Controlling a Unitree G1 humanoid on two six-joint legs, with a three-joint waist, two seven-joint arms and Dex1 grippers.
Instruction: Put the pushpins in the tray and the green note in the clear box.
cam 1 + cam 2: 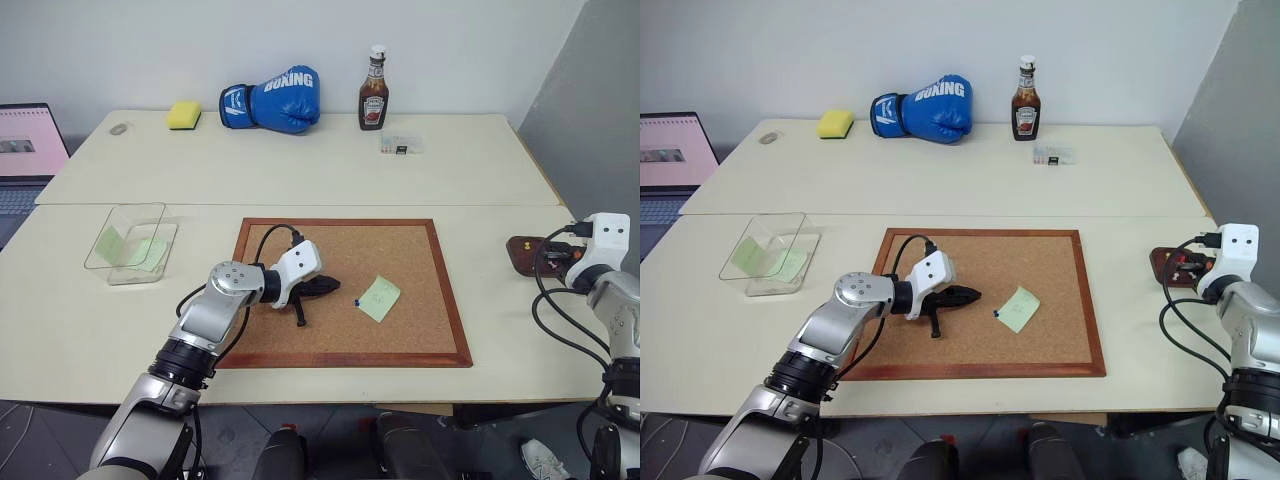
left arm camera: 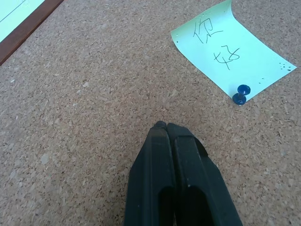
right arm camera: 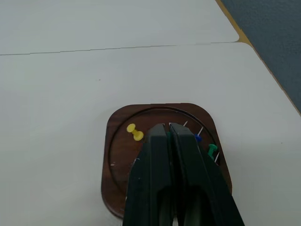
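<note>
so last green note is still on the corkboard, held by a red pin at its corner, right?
Not quite: the pushpin at the corner of the green note is blue, not red, as the left wrist view shows. The note does lie on the corkboard.

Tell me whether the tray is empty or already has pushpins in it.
Not empty. The tray holds a yellow pushpin, a blue one and a green one; the right gripper hides part of it.
</note>
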